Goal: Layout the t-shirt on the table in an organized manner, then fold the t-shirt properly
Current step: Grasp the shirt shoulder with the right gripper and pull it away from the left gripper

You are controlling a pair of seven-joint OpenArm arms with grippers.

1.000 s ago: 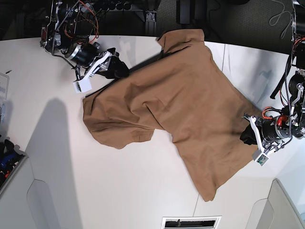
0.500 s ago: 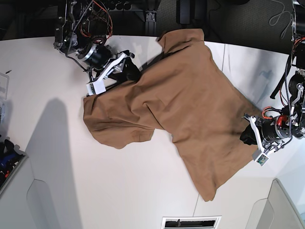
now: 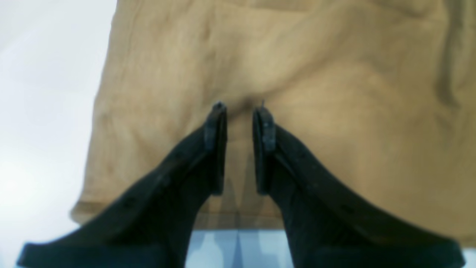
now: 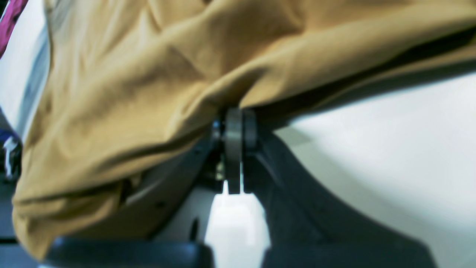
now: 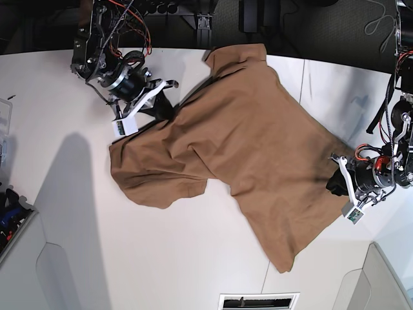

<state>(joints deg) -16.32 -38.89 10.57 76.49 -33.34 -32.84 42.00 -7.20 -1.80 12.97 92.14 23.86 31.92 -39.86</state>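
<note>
tan t-shirt spread crookedly, rumpled, on white table

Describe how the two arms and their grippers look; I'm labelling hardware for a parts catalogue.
Both arms end in black motor housings with white bracket plates. The right gripper sits below exposed red and black cables; the left gripper has orange-red wiring beside its silver-black motor. In the wrist views, the left gripper's fingers are matte black, curved and tapering, with flat inner pads.
</note>
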